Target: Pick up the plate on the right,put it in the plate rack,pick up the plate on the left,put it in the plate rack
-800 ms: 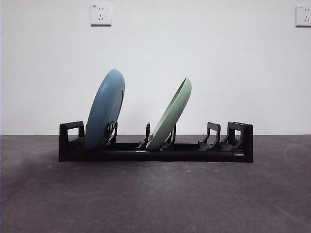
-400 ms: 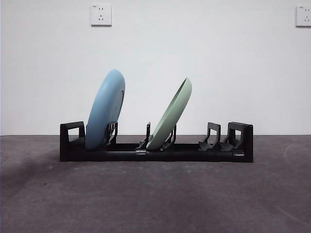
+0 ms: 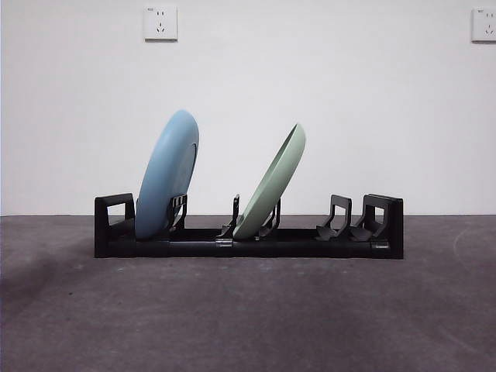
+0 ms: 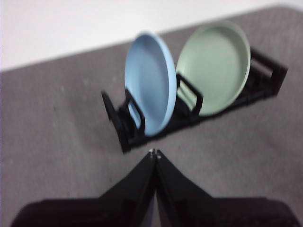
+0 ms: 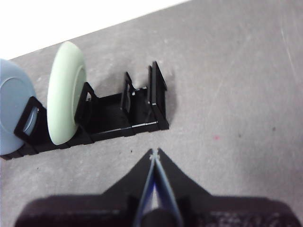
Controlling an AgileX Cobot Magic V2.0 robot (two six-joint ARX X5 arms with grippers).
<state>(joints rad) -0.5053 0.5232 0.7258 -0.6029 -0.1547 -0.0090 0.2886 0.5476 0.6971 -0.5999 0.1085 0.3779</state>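
Both plates are standing in the rack (image 3: 248,242) on the grey table (image 3: 248,318): the blue plate (image 3: 167,175) is leaning in the slot beside one boxy end, and the green plate (image 3: 271,183) is tilting in a slot near the middle. The left gripper (image 4: 155,153) is hanging clenched and holding nothing, apart from the rack, with the blue plate nearest ahead of its tips. The right gripper (image 5: 154,153) is hanging likewise pinched together and bare, with the rack's other boxy end just ahead of it and the green plate farther along
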